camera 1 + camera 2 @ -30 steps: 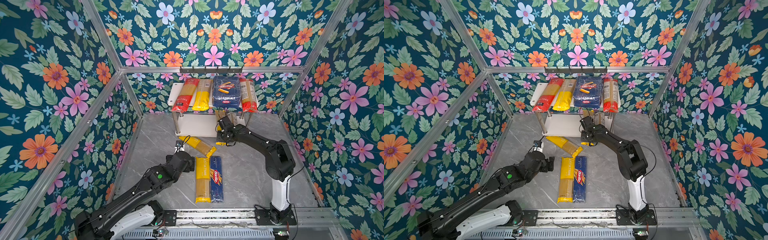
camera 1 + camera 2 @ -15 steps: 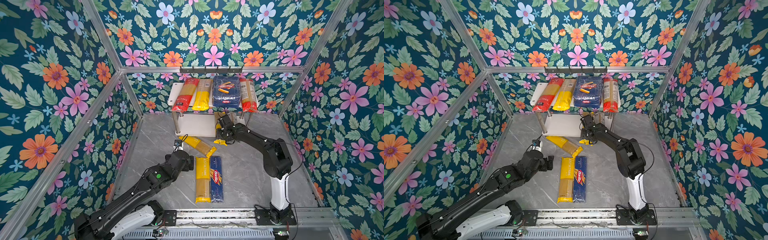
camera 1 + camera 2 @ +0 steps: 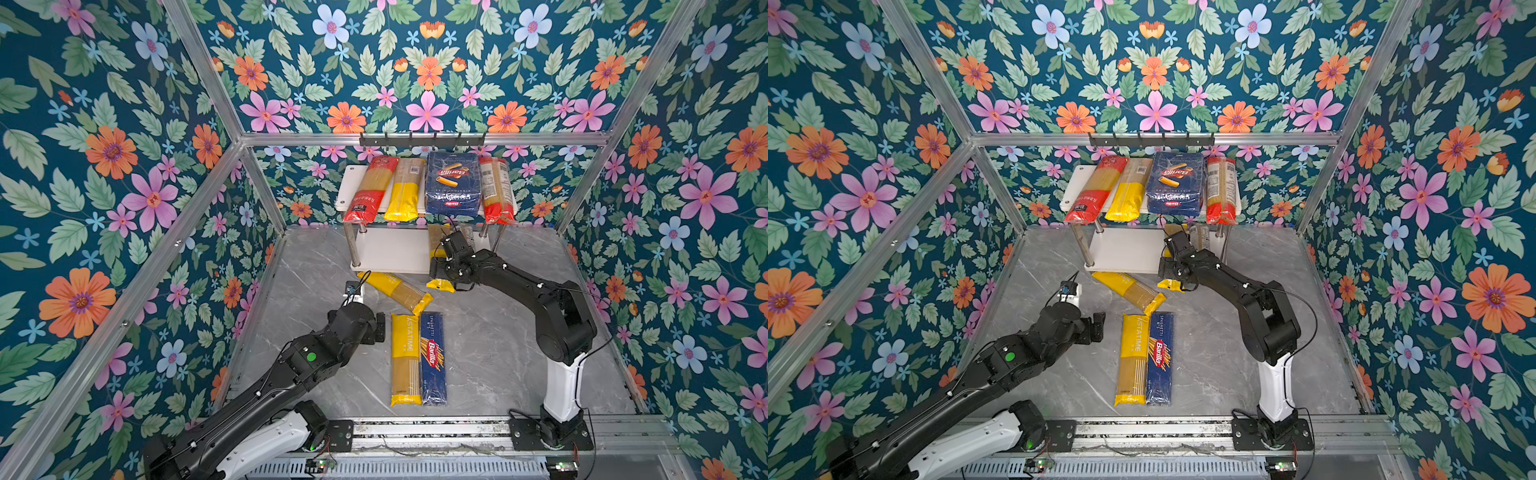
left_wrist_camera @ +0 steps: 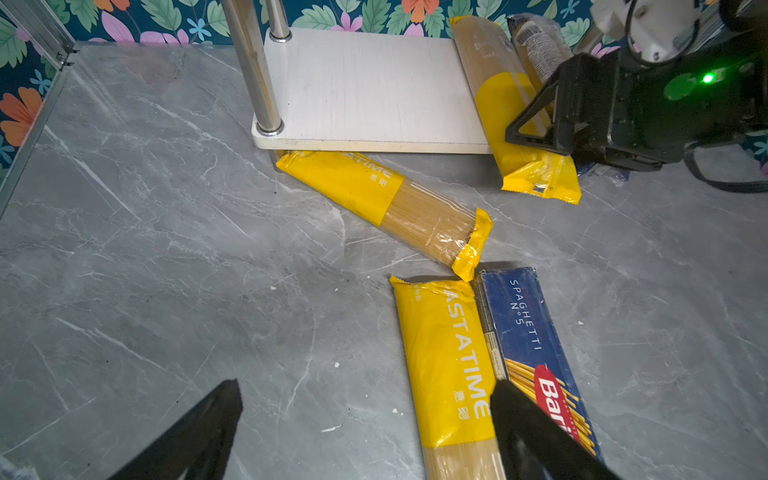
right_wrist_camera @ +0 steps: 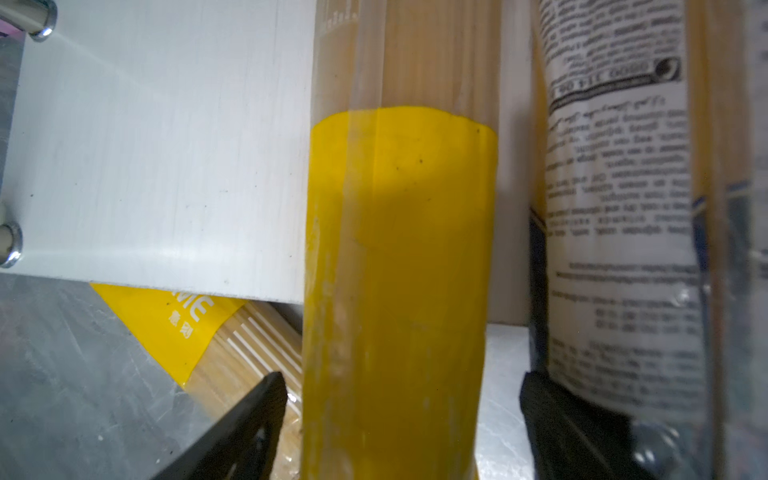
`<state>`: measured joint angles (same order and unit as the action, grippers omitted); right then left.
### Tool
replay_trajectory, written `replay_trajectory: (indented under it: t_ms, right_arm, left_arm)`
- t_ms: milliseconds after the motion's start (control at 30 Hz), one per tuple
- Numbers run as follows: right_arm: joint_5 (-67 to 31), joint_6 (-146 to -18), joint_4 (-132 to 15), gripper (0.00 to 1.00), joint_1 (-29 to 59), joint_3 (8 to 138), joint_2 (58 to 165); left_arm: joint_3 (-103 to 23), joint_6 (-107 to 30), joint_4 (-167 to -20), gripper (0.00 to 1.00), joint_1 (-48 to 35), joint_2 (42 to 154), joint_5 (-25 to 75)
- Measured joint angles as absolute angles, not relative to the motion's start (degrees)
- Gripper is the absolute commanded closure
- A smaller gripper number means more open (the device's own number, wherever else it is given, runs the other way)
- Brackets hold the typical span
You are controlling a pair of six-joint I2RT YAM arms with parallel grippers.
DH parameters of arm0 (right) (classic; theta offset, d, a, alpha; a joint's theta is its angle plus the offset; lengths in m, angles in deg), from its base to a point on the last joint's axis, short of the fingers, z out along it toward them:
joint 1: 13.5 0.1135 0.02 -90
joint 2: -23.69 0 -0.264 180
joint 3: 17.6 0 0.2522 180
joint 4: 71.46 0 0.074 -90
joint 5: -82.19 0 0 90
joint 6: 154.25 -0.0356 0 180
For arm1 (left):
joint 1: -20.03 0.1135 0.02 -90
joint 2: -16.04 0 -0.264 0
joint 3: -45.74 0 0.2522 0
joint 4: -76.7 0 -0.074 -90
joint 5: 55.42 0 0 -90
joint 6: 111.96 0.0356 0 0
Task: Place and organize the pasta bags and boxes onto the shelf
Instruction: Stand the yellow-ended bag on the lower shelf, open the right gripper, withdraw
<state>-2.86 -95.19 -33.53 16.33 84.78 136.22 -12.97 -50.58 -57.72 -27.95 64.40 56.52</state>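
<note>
Six packs (image 3: 451, 183) are being held on the shelf (image 3: 386, 249), one ungripped inside the wide-open right gripper (image 5: 401, 378); three are being left by the wide-open left gripper (image 4: 365, 384).

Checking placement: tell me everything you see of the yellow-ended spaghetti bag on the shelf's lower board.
The yellow-ended spaghetti bag is a long clear plastic pack of strands with a yellow band and crimped end. It lies on the lower board, yellow end sticking past the front edge, a printed bag beside it. The right pincer straddles it, open.
</note>
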Motion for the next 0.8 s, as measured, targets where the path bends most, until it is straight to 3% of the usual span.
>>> replay_trajectory:
  t_ms: [367,800]
  right_arm:
    - [-3.06,-95.63,-33.62,0.11,18.73,79.58,130.28]
    - [1.31,-97.35,-30.37,0.11,28.20,65.78,114.63]
  left_arm:
    - [-11.44,-53.16,-55.19,0.02,-27.95,58.74,56.56]
    - [-6.44,-59.50,-53.48,0.04,-27.95,53.41,54.14]
